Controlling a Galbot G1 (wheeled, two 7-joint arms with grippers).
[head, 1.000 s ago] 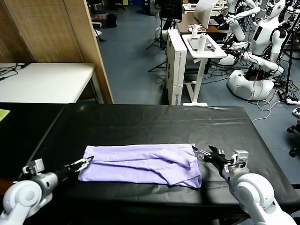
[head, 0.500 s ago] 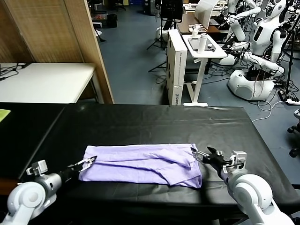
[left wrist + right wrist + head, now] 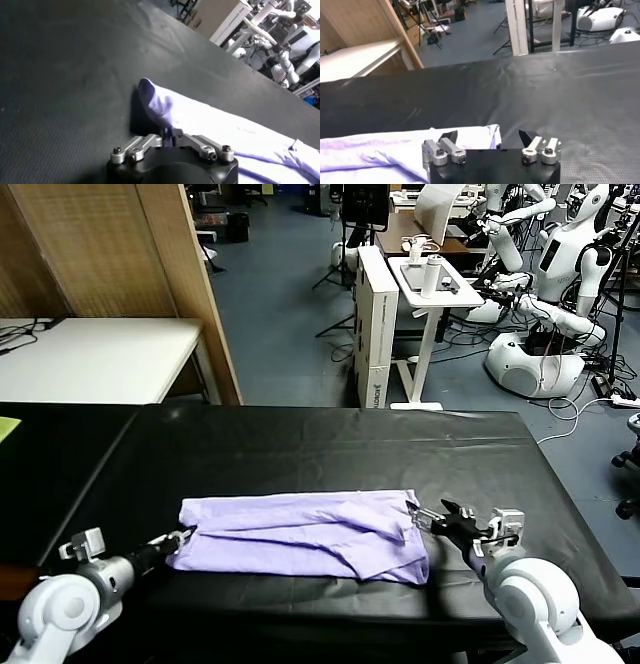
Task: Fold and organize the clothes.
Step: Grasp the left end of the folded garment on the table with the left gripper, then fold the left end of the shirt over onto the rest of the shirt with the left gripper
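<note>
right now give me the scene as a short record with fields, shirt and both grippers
surface: black table
garment: lavender T-shirt, folded into a long band lying flat across the table
left gripper: shut on the shirt's left end, low at the table
right gripper: open, at the shirt's right end, fabric edge between its jaws, not clamped
graphic: not visible

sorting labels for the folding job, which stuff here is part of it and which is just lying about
Part of the job:
- lavender T-shirt, folded into a band
- left end effector, shut on the shirt's edge
- right end effector, open at the other end

Lying about:
- black table cover
- white side table
- parked robots
</note>
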